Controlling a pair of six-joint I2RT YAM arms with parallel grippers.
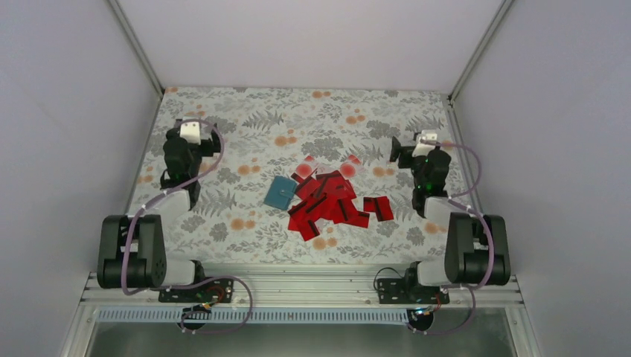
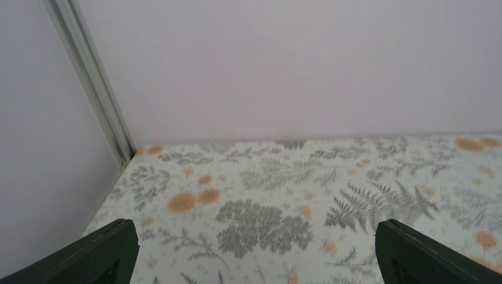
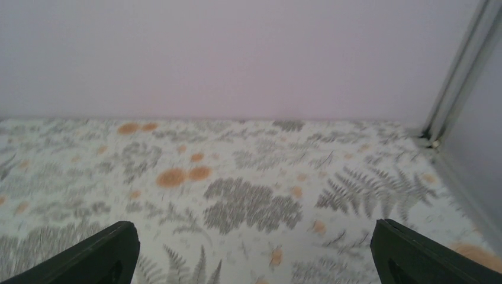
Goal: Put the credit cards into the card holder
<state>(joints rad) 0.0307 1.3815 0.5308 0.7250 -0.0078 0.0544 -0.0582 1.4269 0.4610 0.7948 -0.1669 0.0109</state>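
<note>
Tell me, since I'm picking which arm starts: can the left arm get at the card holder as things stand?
Probably yes. The card holder lies flat on the cloth at the left edge of the credit cards, its left side bare. The left gripper is open and empty, with nothing between them.

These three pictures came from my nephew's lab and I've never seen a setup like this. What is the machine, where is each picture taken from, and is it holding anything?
It is two robot arms bolted side by side at the near edge of a table with a fern-and-flower cloth. The wide picture is from a camera above and behind them. It shows the left gripper and right gripper raised near the table's sides. Between them lies a heap of red cards with black stripes, and a small teal card holder beside its left edge. The other two pictures come from cameras on the wrists: the dark shapes in the bottom corners are each gripper's own fingers, spread wide. Both grippers are open and hold nothing.
</note>
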